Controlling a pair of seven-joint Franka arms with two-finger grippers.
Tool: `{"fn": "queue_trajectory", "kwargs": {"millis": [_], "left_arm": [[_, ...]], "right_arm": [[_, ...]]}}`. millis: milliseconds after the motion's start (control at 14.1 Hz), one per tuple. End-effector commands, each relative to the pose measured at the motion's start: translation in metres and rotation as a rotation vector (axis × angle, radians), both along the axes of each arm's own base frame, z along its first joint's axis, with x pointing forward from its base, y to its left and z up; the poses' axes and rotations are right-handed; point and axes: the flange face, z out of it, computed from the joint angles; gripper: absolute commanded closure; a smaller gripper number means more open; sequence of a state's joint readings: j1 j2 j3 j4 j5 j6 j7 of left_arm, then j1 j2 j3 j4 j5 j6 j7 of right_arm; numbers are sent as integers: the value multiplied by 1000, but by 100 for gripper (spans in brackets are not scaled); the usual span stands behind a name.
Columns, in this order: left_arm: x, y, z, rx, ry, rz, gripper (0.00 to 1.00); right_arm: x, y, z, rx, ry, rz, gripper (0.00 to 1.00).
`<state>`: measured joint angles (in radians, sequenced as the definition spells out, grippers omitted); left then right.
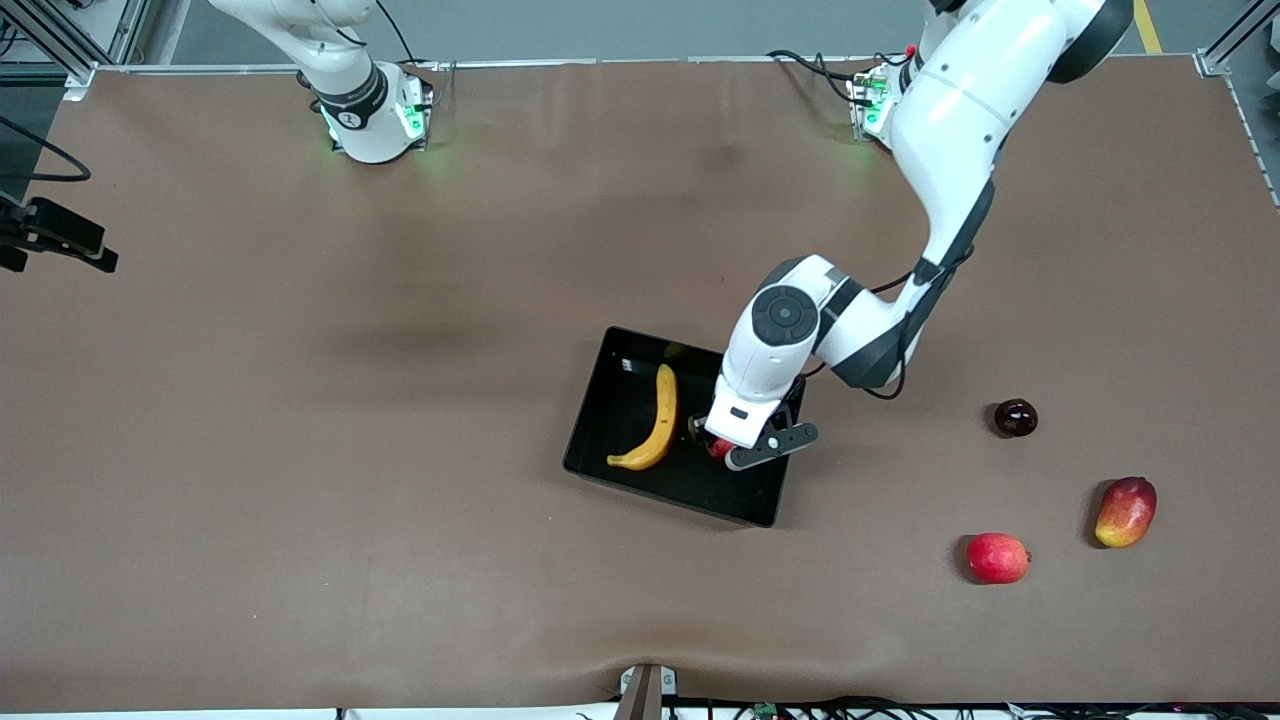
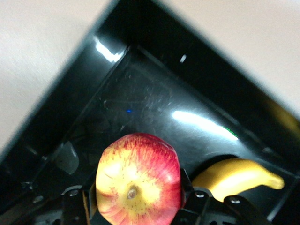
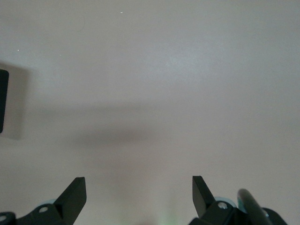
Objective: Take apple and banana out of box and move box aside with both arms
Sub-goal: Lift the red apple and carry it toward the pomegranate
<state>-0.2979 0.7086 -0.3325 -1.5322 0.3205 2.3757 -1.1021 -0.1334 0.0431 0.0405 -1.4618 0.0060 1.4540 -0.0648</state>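
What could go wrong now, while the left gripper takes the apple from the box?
1. The left gripper has its jaws around the apple, which is round and smooth; it may slip when lifted.
2. The banana lies close beside it in the box; the jaws could bump it.
3. The box is light-looking and might shift if a wall is caught.

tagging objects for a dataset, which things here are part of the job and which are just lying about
Part of the job:
- apple, in the box, between the left end effector's fingers
- banana, in the box
- box
- right end effector, open, waiting over bare table

Lying about, toward the left arm's end of the table:
- red fruit
- mango
- dark fruit
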Motion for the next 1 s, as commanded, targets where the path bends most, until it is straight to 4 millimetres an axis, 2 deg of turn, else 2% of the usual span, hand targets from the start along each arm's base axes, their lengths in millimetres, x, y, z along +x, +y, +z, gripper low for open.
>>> {"fn": "queue_trajectory", "kwargs": {"millis": [0, 71, 142, 356, 498, 640, 924], "left_arm": [[3, 8, 88, 45, -54, 12, 100], [6, 11, 111, 57, -59, 13, 100], [12, 26, 127, 76, -57, 11, 100], [40, 101, 166, 58, -59, -30, 100], [57, 157, 172, 77, -28, -87, 100], [72, 215, 157, 120, 16, -184, 100], [99, 339, 76, 135, 91, -245, 100]], "right_arm": [[6, -3, -12, 10, 29, 13, 0], [11, -4, -23, 12, 49, 24, 0], [12, -3, -26, 13, 55, 28, 0], [8, -3, -35, 20, 120, 27, 0], [9, -4, -40, 23, 137, 29, 0], [10, -4, -43, 23, 148, 27, 0], [13, -4, -51, 36, 159, 23, 0]]}}
